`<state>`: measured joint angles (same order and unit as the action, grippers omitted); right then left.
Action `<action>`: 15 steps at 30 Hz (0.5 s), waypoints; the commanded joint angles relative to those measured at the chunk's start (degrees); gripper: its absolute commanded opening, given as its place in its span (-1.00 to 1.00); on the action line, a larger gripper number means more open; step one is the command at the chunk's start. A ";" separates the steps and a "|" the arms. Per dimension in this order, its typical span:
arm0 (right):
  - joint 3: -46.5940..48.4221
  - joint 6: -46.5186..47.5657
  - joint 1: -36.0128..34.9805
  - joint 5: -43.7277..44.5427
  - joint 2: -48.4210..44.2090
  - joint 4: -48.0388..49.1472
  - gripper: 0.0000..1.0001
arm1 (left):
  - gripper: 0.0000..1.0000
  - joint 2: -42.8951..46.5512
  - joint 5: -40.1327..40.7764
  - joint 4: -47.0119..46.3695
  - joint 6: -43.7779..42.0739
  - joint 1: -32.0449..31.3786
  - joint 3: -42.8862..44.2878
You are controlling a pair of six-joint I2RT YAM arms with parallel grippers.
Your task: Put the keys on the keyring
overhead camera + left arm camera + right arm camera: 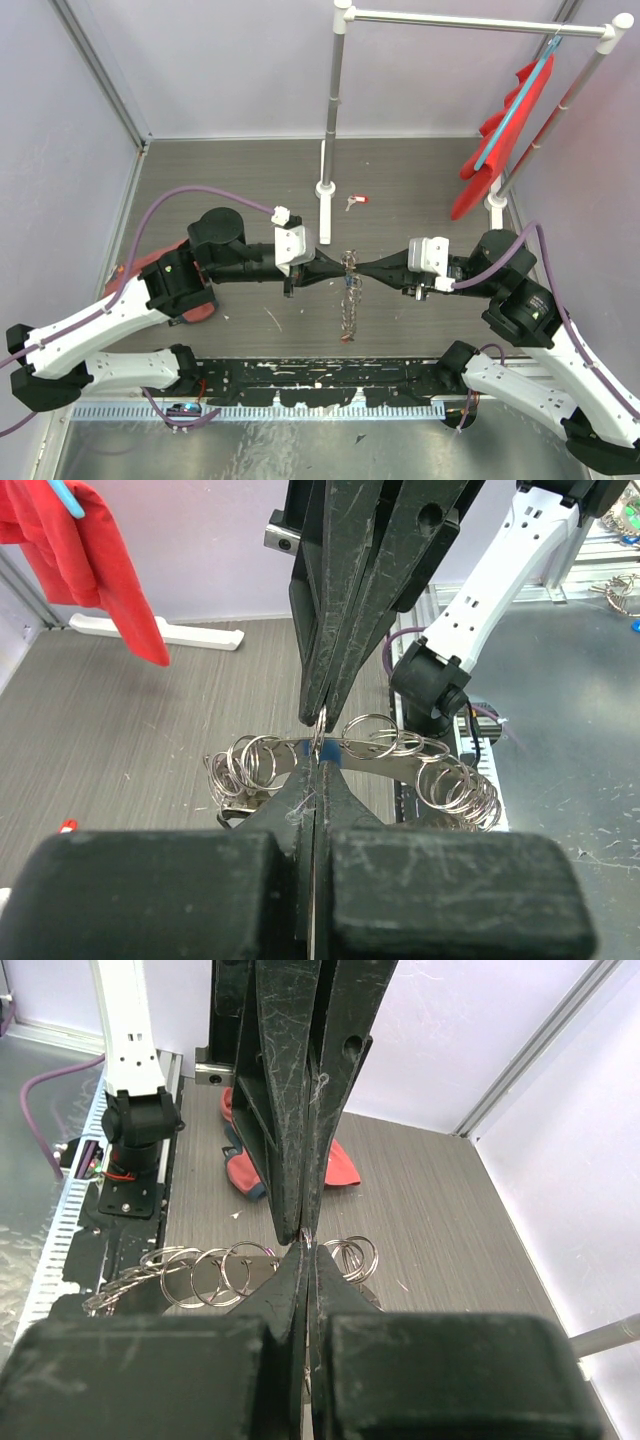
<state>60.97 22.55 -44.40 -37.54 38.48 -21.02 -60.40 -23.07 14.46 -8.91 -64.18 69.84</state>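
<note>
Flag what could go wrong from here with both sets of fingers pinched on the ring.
Left gripper and right gripper pinch the silvery coiled metal keyring tip to tip: it may slip, or the fingers may clash. The small red-headed key lies apart on the table, with neither gripper free.

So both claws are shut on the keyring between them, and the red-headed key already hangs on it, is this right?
Not quite. The left claw and right claw are shut on the keyring, but the red-headed key lies on the table by the rack's foot. The top view shows this.
</note>
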 commanded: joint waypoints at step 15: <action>-0.20 -3.02 -0.02 0.42 -1.56 13.14 -0.98 | -1.00 -1.59 -0.53 0.55 -0.06 -0.14 0.19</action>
<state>59.64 20.62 -44.40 -37.30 38.09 -18.76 -61.06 -23.16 14.39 -8.91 -64.18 69.84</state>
